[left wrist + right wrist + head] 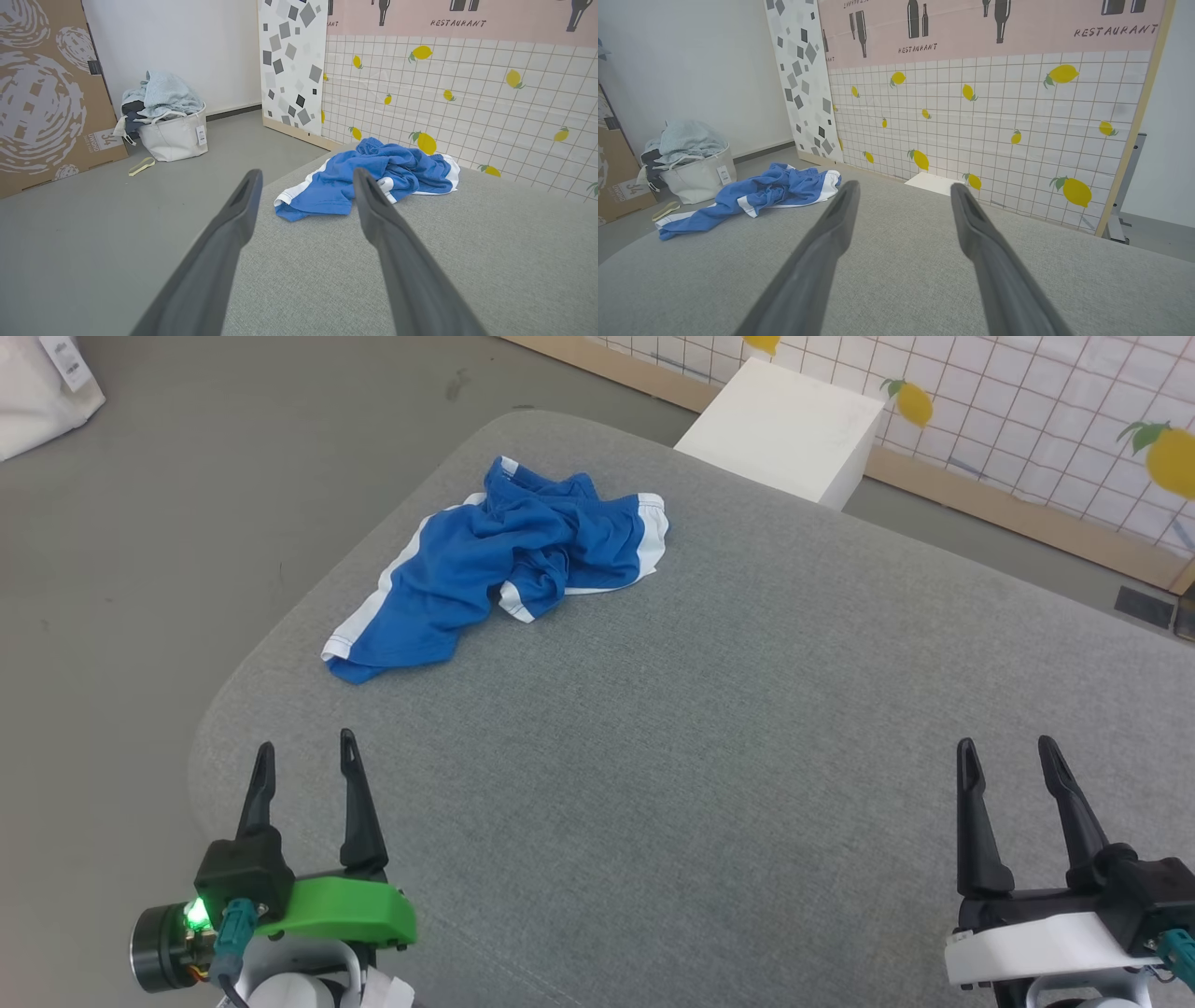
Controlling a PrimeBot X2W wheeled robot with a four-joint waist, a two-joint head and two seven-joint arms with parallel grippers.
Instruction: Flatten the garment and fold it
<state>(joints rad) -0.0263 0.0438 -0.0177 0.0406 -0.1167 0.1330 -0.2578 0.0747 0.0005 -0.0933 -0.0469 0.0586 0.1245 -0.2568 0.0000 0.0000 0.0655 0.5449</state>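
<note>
The blue shorts (495,569) lie crumpled near the far left edge of the grey padded table (747,756), close to its rounded corner. The left gripper (307,743) and right gripper (1005,743) hover over the near edge, jaws spread and empty. To flatten well, each should probably pinch a white-trimmed hem at opposite ends and draw apart. Where the waistband lies is hard to tell.

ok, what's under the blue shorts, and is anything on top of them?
The garment lies crumpled directly on the grey padded surface, near its edge. Nothing sits on top of it. Its bunched folds cover the middle, so whatever might be tucked beneath cannot be seen.
</note>
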